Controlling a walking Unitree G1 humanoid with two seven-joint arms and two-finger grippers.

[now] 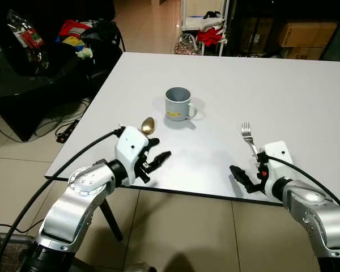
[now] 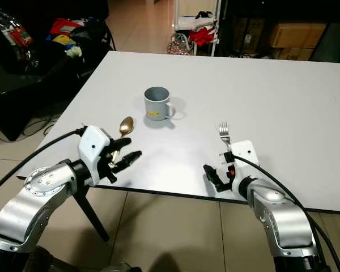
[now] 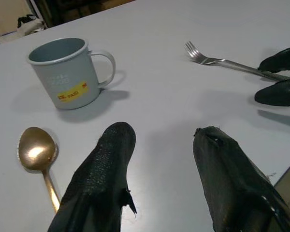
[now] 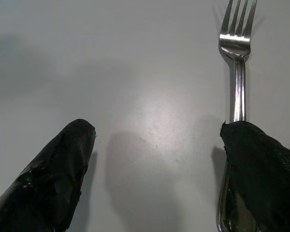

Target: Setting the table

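Note:
A grey mug (image 1: pixel 178 104) with a yellow label stands on the white table (image 1: pixel 283 85), its handle turned to the right. A gold spoon (image 1: pixel 148 125) lies in front of it to the left, bowl pointing away from me. My left gripper (image 1: pixel 157 150) hovers open just beside the spoon's handle, with nothing between its fingers (image 3: pixel 106 164). To the right lies a silver fork (image 1: pixel 248 136), tines pointing away. My right gripper (image 1: pixel 246 170) is open low over the table's near edge. One of its fingers (image 4: pixel 261 159) covers the fork's handle (image 4: pixel 238 96); the gap between the fingers holds only bare table.
The table's front edge (image 1: pixel 204 194) runs just under both grippers, with tiled floor below. A dark low cabinet (image 1: pixel 22 85) with bags and cables stands at the left. Shelving (image 1: pixel 204 22) and cardboard boxes (image 1: pixel 303 34) are behind the table.

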